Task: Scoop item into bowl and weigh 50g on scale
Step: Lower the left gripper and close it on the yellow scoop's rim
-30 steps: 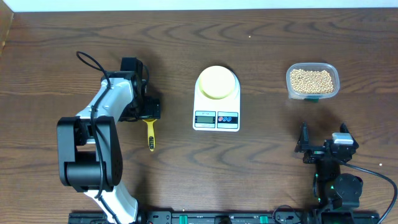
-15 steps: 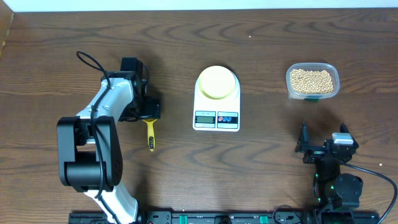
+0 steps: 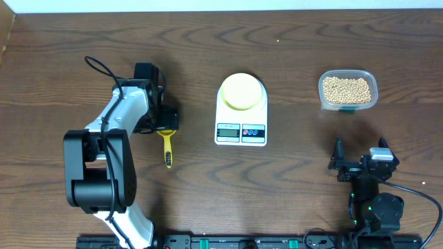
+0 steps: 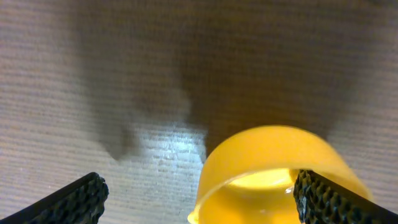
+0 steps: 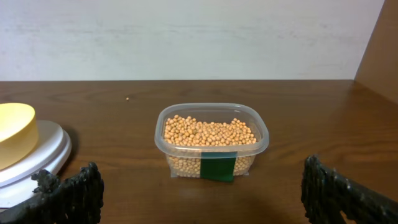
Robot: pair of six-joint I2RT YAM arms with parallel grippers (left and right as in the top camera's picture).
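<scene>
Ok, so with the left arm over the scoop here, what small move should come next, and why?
Probably close the left end effector on the yellow scoop: its fingers stand open with one over the scoop's head and the other outside it, gripping nothing, and the bowl on the scale looks empty.

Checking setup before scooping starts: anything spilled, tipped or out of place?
Nothing stands out. The beans sit inside their tub, the bowl rests upright on the scale, and the scoop lies on the table.

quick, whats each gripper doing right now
left gripper: open, above the yellow scoop, not shut on it
right gripper: open, empty
</scene>
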